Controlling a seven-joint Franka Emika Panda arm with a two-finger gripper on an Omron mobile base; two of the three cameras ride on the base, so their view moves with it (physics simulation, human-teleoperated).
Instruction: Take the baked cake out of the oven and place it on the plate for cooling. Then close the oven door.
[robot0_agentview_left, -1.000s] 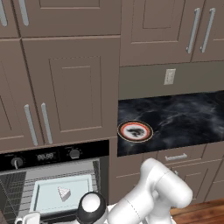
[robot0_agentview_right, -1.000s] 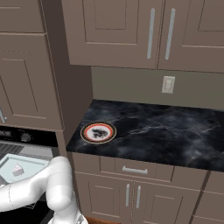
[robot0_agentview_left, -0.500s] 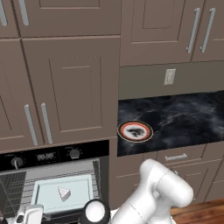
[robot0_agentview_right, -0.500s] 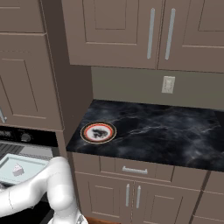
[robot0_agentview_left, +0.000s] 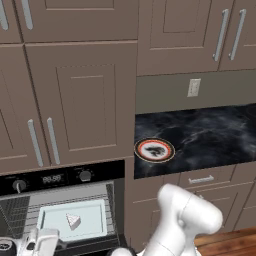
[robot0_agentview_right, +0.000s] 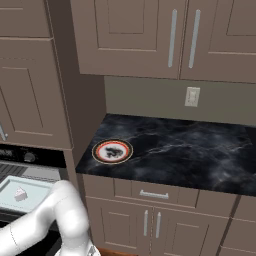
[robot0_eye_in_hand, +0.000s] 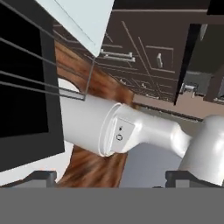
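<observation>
Baked cake, a small pale wedge, sits on a pale tray on the rack inside the open oven. On the black marble counter to the right, well apart from the oven, lies the round red-ringed plate. Low at the oven's front, what looks like the gripper hangs with jaws spread wide, holding nothing.

Open oven mouth (racked inside)
</observation>
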